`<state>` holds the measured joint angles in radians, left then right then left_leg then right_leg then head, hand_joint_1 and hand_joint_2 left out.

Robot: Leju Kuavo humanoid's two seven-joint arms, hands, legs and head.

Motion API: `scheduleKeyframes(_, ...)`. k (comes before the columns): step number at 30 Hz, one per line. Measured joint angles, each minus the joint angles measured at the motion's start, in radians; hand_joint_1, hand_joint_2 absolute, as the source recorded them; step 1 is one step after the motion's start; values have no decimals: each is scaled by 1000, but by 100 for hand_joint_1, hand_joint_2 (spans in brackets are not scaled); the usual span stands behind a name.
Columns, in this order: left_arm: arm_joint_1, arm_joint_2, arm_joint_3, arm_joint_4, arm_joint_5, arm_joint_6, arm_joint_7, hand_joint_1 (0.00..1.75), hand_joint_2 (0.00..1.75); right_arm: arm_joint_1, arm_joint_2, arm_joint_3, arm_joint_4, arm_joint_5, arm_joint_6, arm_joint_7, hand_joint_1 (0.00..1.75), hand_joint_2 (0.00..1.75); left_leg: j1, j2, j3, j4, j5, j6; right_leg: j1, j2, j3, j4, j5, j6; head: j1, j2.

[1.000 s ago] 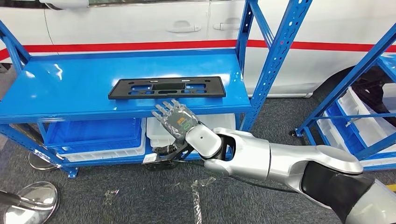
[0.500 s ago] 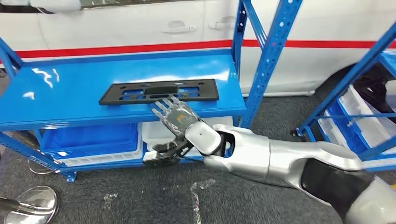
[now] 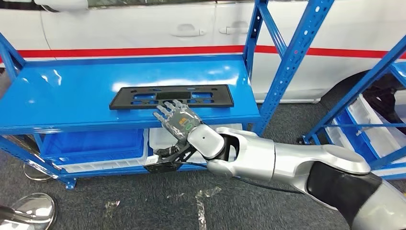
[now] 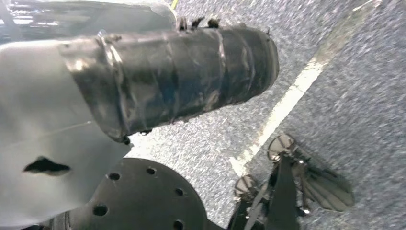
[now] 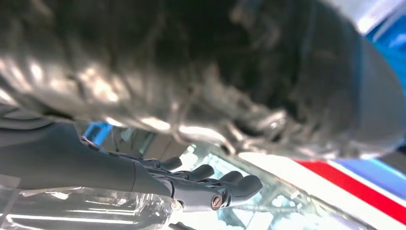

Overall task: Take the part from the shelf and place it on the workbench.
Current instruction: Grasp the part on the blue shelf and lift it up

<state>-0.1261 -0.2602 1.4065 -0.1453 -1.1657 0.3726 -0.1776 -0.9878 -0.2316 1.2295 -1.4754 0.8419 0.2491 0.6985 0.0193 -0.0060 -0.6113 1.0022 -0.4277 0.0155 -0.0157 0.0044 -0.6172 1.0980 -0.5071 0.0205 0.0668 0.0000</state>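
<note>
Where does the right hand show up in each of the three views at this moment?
Head view: the right hand is at centre, fingers spread, reaching toward the black part on the blue shelf.
Left wrist view: not in it.
Right wrist view: the hand lies low in the picture, dark fingers extended.
Shared landmark: the white car with its red stripe, also in the right wrist view.
</note>
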Motion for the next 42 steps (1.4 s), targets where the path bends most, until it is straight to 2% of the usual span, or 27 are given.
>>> scheduleKeyframes(2, -1, 1, 0, 0, 1, -2, -1, 0, 0, -2, 0, 1, 2, -5, 0, 0, 0, 0, -3, 0, 5, -1, -4, 8, 0, -1, -67, 128, -51, 2, 2, 0)
scheduleKeyframes(3, -2, 1, 0, 0, 1, -2, -2, 0, 0, -1, 0, 3, 4, -6, 0, 0, 0, 0, -4, 0, 6, -1, -7, 11, 0, -1, -102, 185, -66, 2, 2, 0)
scheduleKeyframes(4, -2, 1, 0, 0, 1, -3, -2, 0, 0, 0, 0, 5, 5, -7, 0, 0, 0, 0, -5, -1, 9, 0, -10, 12, -1, -1, -120, 206, -60, 1, 2, 0)
scheduleKeyframes(5, -2, 1, 0, 0, 2, -3, -3, 0, 0, 0, 0, 7, 6, -8, 0, 0, 0, 0, -6, -2, 12, 0, -13, 12, 0, -1, -118, 187, -36, -1, 2, 0)
scheduleKeyframes(7, 0, 1, 1, 0, 2, -3, -5, 0, 0, -1, 0, 9, 7, -7, 0, 0, 0, 0, -8, -5, 22, 1, -20, 9, 3, -1, -70, 66, 42, -12, 2, 0)
scheduleKeyframes(9, 0, 1, 1, 0, 3, -3, -7, 0, 0, -5, 0, 11, 7, -8, 0, 0, 0, 0, -11, -7, 26, 2, -27, 2, 10, -1, -20, -42, 83, -25, 2, 0)
scheduleKeyframes(11, -1, 1, 1, 0, 3, -4, -8, 0, 0, -7, 2, 15, 8, -9, -1, 0, 0, 0, -12, -7, 25, 1, -30, -8, 16, -1, -6, -70, 79, -32, 2, 0)
scheduleKeyframes(14, -3, 3, 1, 0, 1, -3, -8, 0, 0, -9, 2, 17, 11, -12, -2, 0, 0, 0, -12, -4, 21, 20, -47, -23, 7, 0, 6, -84, 78, -40, 0, 0)
scheduleKeyframes(15, -3, 3, 1, 0, 1, -2, -8, 0, 0, -11, 2, 17, 12, -12, -2, 0, 0, 0, -12, -3, 4, 57, -68, -28, 3, -1, 12, -89, 78, -44, -1, 0)
scheduleKeyframes(17, -2, 4, 2, 0, 1, -2, -9, 0, 0, -12, 3, 18, 14, -13, -3, 0, 0, 0, -8, 0, -62, 181, -118, -35, 3, -1, 19, -90, 74, -51, -3, 0)
scheduleKeyframes(18, -1, 4, 2, 0, 1, -2, -10, 0, 0, -12, 3, 20, 15, -14, -3, -1, 0, 0, -7, 0, -98, 240, -133, -39, 3, -1, 20, -90, 72, -53, -3, 0)
scheduleKeyframes(19, -1, 4, 2, 0, 1, -2, -11, 0, 0, -11, 3, 22, 17, -15, -3, -1, 0, 0, -6, 0, -121, 271, -131, -41, 3, -1, 23, -89, 69, -53, -3, 0)
scheduleKeyframes(20, -1, 5, 2, 0, 1, -2, -11, 0, 0, -10, 3, 24, 18, -15, -4, -1, 0, 0, -5, 0, -126, 263, -109, -43, 3, 0, 26, -87, 65, -52, -3, 0)
scheduleKeyframes(21, 0, 6, 2, 0, 1, -2, -12, 0, 0, -10, 3, 27, 19, -16, -4, -1, 0, 0, -4, 0, -112, 219, -72, -43, 3, 0, 31, -86, 60, -51, -3, 0)
scheduleKeyframes(22, 0, 6, 2, 0, 1, -2, -12, 0, 0, -10, 4, 29, 20, -17, -5, -1, 0, 0, -2, 1, -84, 150, -32, -42, 2, 1, 36, -83, 55, -48, -3, 0)
scheduleKeyframes(24, -1, 8, 2, 0, 2, -2, -12, 0, 0, -11, 6, 33, 23, -21, -8, -1, 0, 0, -5, 0, -32, 39, 8, -36, 6, 2, 40, -78, 45, -40, -3, 0)
scheduleKeyframes(25, -2, 8, 2, 0, 3, -2, -13, 0, 0, -11, 7, 35, 24, -24, -11, -1, 0, 0, -6, 0, -21, 15, 10, -32, 7, 2, 40, -76, 42, -35, -3, 0)
scheduleKeyframes(28, -3, 8, 3, 0, 5, -1, -16, 0, 0, -12, 9, 40, 27, -30, -20, 0, 0, 0, -7, -2, -14, 6, 3, -15, 8, 2, 41, -77, 36, -22, -2, 0)
scheduleKeyframes(30, -1, 9, 5, 0, 5, 1, -18, 0, 0, -12, 9, 42, 29, -32, -24, 0, 0, 0, -4, -2, -3, -1, 2, -3, 6, 1, 28, -41, 13, -13, 0, 0)
scheduleKeyframes(33, -3, 10, 7, 0, 5, 4, -18, 0, 0, -9, 9, 47, 35, -39, -28, 0, 0, 0, -4, -1, 5, -4, -4, 10, 4, -1, -71, 146, -63, -5, 4, 0)
scheduleKeyframes(34, -3, 10, 8, 0, 5, 4, -18, 0, 0, -5, 9, 50, 37, -41, -29, 0, 0, 0, -5, -1, 7, -3, -7, 12, 4, -1, -102, 194, -72, -4, 4, 0)
scheduleKeyframes(35, -3, 10, 9, 0, 6, 4, -19, 0, 0, -2, 9, 53, 39, -42, -30, 0, 0, 0, -5, -1, 9, -2, -10, 12, 4, -1, -117, 208, -62, -5, 4, 0)
scheduleKeyframes(36, -3, 10, 10, 0, 6, 4, -19, 0, 0, 0, 9, 55, 41, -43, -31, 0, 0, 0, -5, -2, 12, 0, -13, 11, 4, -1, -112, 181, -32, -6, 4, 0)
scheduleKeyframes(38, -2, 10, 13, 0, 7, 4, -20, 0, 0, -1, 9, 58, 43, -43, -33, 0, 0, 0, -6, -3, 21, 3, -22, 7, 5, -1, -60, 52, 45, -15, 4, 0)
scheduleKeyframes(39, -2, 10, 15, 0, 7, 4, -21, 0, 0, -2, 9, 58, 45, -43, -34, 0, 0, 0, -8, -4, 23, 5, -26, 3, 8, 0, -32, -9, 69, -19, 4, 0)
scheduleKeyframes(40, -2, 10, 17, 0, 8, 5, -21, 0, 0, -2, 9, 59, 46, -43, -35, 0, 0, 0, -9, -4, 24, 6, -29, -1, 10, 0, -14, -48, 78, -22, 3, 0)
scheduleKeyframes(42, -4, 10, 18, 0, 9, 5, -23, 0, 0, -3, 9, 63, 48, -44, -37, 0, 0, 0, -11, -4, 25, 4, -31, -11, 14, 2, -4, -68, 74, -27, 3, 0)
